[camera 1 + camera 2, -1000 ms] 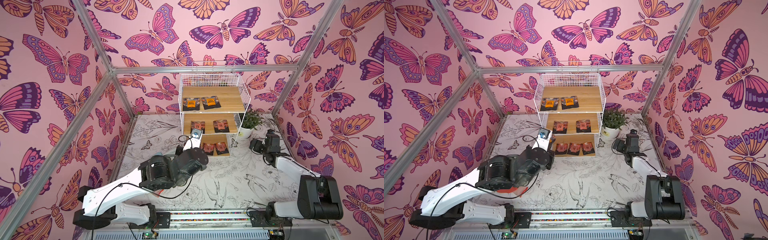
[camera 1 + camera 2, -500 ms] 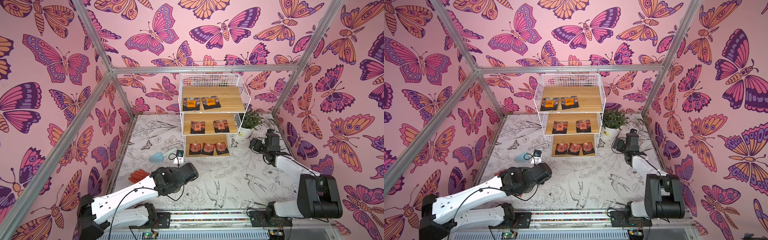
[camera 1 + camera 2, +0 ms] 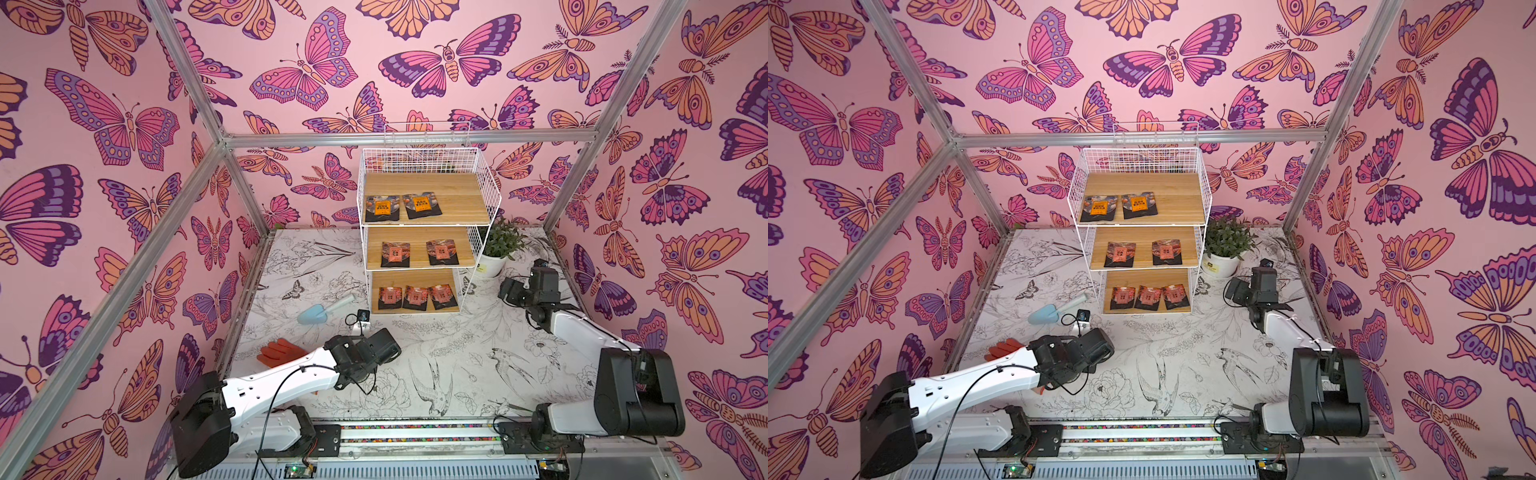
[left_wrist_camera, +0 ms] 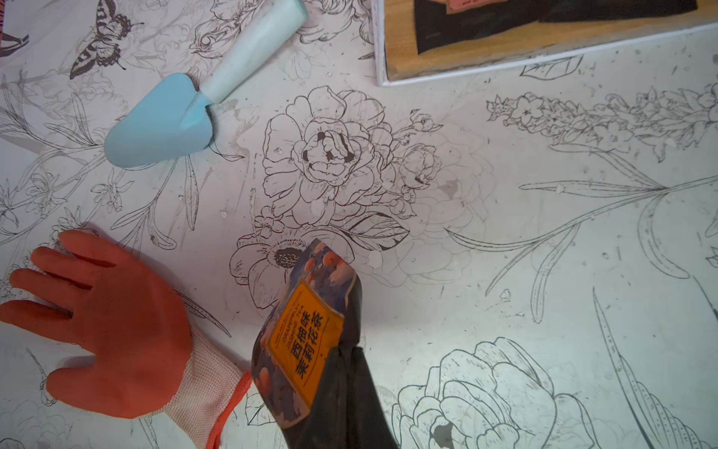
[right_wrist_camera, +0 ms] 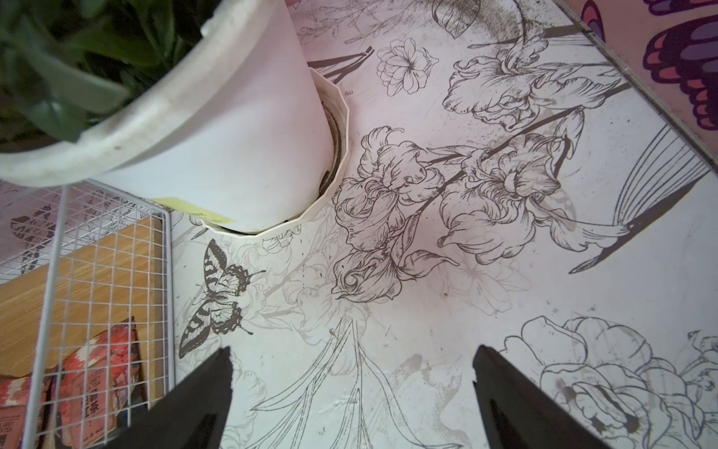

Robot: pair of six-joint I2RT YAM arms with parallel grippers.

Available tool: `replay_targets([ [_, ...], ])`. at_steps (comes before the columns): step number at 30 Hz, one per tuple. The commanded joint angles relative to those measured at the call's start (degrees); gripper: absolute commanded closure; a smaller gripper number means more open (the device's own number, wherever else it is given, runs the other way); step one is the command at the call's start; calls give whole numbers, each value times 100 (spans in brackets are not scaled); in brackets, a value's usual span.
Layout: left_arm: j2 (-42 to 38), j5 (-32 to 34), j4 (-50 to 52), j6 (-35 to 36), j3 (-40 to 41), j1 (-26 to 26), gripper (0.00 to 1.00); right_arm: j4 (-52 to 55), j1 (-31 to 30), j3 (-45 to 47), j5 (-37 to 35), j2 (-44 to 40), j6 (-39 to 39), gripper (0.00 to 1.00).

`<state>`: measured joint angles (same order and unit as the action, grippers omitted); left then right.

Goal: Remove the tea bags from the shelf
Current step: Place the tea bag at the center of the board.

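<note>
Looking down on a white table (image 3: 457,353) printed with black line-drawn flowers and birds, both top views show two white-and-black robot arms inside pink walls papered with butterflies. At the back of the table stands the shelf (image 3: 461,195), a tall white wire-frame rack with three light wooden boards and a wire-mesh rim on top.

Seven tea bags (image 3: 396,254), small flat square black sachets, lie on the shelf. Two with bright orange labels (image 3: 382,209) sit side by side on the top board. Two with reddish-pink fronts lie apart on the middle board. Three more (image 3: 415,297) form a close row on the bottom board.

The left arm (image 3: 286,374) reaches low over the table in front of the shelf. Its jaws are clamped on an eighth tea bag (image 4: 307,330), black with an orange label, which curls in the grip, clear of the shelf. In the left wrist view it hangs near the cuff of an orange rubber glove (image 4: 108,322) lying flat with fingers spread. A pale blue plastic scoop (image 4: 155,124) lies near the glove, closer to the shelf.

The right arm (image 3: 582,328) sits by the shelf's right side. Its jaws are spread wide and hold nothing, over table beside a white plant pot (image 5: 233,136) with green leaves.
</note>
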<state>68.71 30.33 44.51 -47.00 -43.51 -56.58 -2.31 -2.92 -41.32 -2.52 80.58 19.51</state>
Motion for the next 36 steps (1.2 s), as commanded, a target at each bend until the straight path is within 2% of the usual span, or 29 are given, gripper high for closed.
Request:
replay_targets([
  [1,13,-98,-194,-67,228,50,100,115,2,-174,-38,24,3,1],
  [13,621,-430,-595,161,376,173,100,108,2,-166,-47,28,9,1],
  [15,672,-453,-610,165,360,175,90,108,2,-167,-46,28,9,1],
  [21,645,-476,-606,152,344,176,50,86,2,-183,-46,46,0,1],
  [26,544,-493,-568,184,256,174,36,72,2,-193,-44,55,0,1],
  [30,481,-706,-437,99,288,414,45,64,2,-192,-41,63,0,1],
  [36,99,-1039,-431,61,540,717,80,56,2,-206,-46,81,0,1],
])
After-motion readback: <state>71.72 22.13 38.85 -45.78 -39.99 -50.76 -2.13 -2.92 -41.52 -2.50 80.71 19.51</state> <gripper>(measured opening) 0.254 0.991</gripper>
